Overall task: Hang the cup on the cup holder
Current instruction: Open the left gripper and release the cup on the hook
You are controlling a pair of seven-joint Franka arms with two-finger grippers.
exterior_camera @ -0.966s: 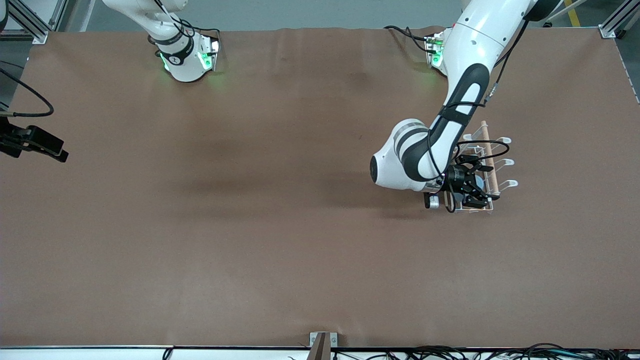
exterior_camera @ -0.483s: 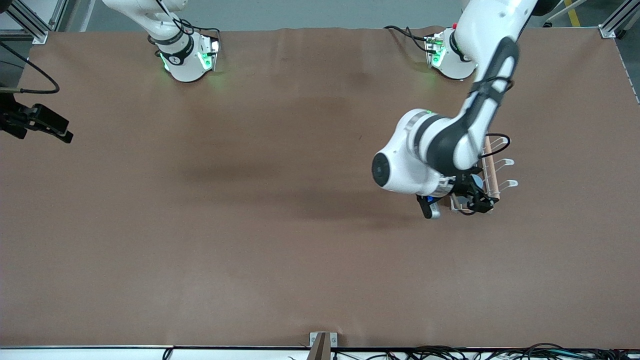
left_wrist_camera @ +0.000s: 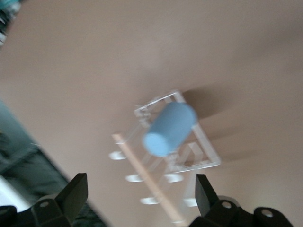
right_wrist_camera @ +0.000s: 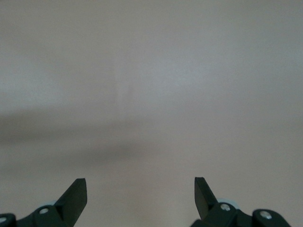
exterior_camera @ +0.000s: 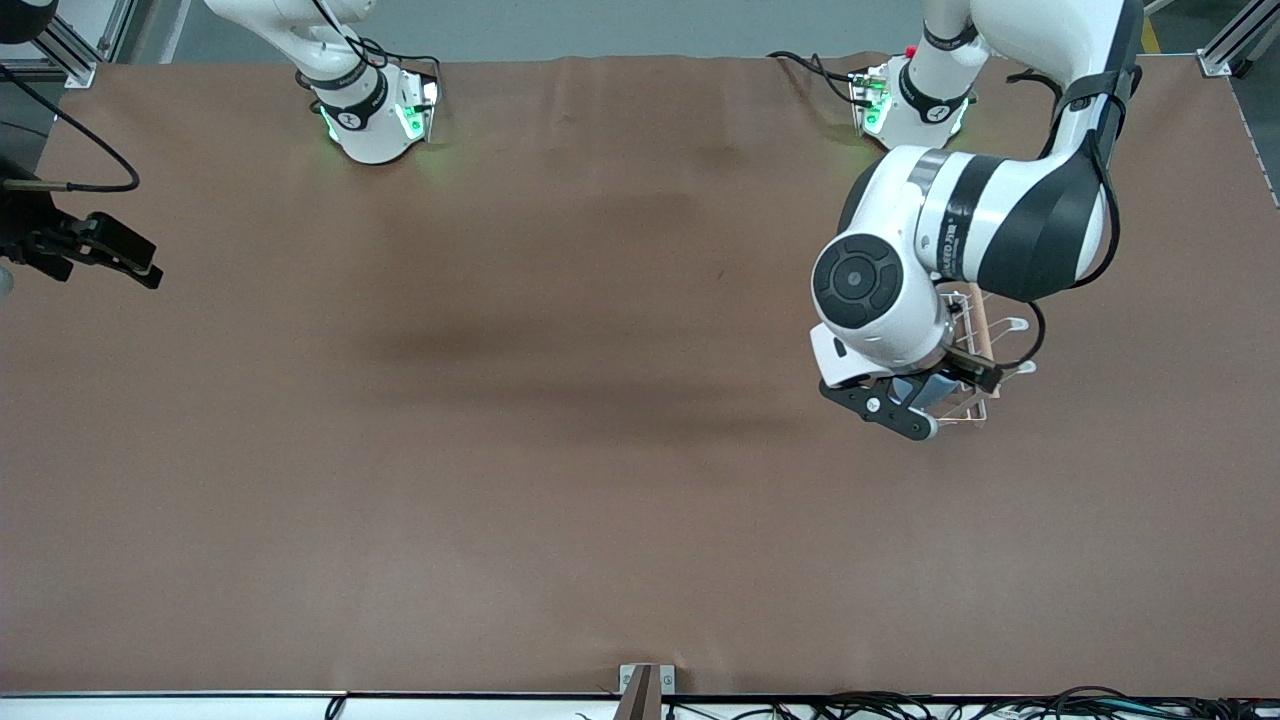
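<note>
One cup (left_wrist_camera: 169,128) tilted on cup holder (left_wrist_camera: 208,153), closed base uppermost.

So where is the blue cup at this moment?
The cup sits on a prong of the cup holder, toward the left arm's end of the table, under the open left end effector.

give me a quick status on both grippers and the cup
Left gripper open, empty, over the cup holder. Right gripper open, waiting over bare table at its own end. Cup sits on the holder's prongs. Nothing in the way.
</note>
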